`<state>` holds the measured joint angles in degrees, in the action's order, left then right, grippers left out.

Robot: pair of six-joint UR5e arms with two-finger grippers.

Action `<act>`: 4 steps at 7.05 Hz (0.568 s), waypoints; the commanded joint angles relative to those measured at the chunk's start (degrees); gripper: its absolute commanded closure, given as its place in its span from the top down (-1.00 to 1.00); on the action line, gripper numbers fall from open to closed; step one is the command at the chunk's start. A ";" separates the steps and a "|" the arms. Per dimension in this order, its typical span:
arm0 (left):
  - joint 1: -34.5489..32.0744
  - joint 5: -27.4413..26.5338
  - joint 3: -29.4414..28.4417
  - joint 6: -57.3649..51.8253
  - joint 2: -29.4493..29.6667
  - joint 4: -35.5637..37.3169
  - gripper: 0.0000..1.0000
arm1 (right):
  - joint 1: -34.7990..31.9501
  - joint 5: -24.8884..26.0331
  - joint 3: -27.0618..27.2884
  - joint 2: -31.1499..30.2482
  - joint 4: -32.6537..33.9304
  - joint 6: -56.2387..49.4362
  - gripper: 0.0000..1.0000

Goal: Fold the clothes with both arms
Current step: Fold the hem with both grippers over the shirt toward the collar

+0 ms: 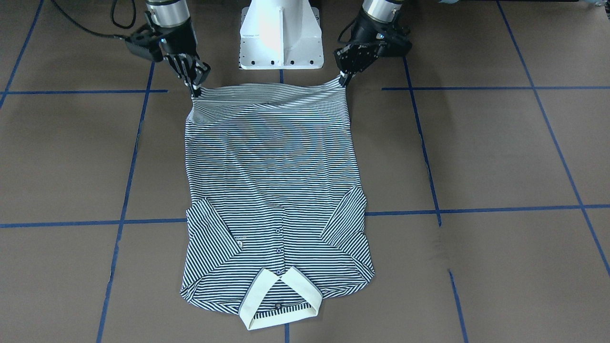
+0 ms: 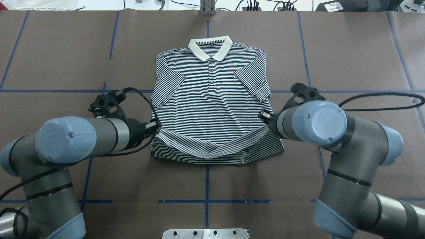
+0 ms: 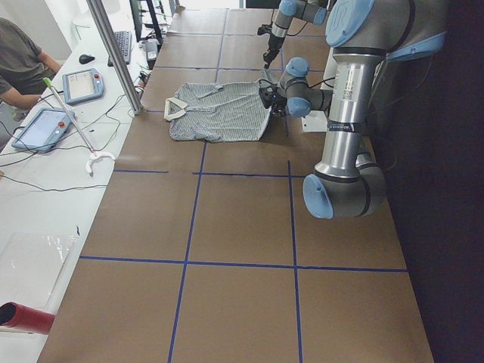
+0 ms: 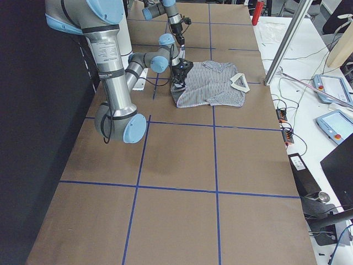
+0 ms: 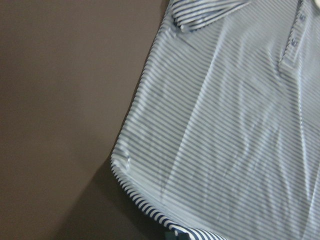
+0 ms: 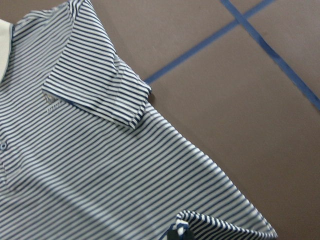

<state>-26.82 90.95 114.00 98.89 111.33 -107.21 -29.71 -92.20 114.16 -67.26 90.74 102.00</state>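
The striped polo shirt lies face up on the brown table, sleeves folded inward, cream collar at the far side from the robot. My left gripper is shut on the hem's left corner; in the front-facing view it is on the right. My right gripper is shut on the hem's right corner, also seen in the front-facing view. Both corners are lifted a little off the table and the hem curls over the shirt's lower part. The wrist views show striped cloth.
The white pedestal base stands just behind the hem. Blue tape lines cross the brown table cover. A bench with tablets, cables and a metal post runs along the far side, with a person there.
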 commanded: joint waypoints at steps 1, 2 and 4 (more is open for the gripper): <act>-7.95 -0.15 -12.70 -6.58 7.12 -1.15 -1.00 | -9.37 -3.86 -14.17 8.42 -1.26 -9.50 -1.00; -11.12 -0.16 -18.06 -8.00 8.89 -3.59 -1.00 | -11.66 -4.57 -22.41 11.76 -5.97 -11.45 -1.00; -13.26 -2.94 -30.18 -10.56 14.06 -10.97 -1.00 | -15.89 -8.34 -31.95 15.56 -11.02 -17.41 -1.00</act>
<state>-38.84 89.97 91.10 89.56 122.22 -114.13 -43.42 -98.54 87.63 -54.06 82.01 88.12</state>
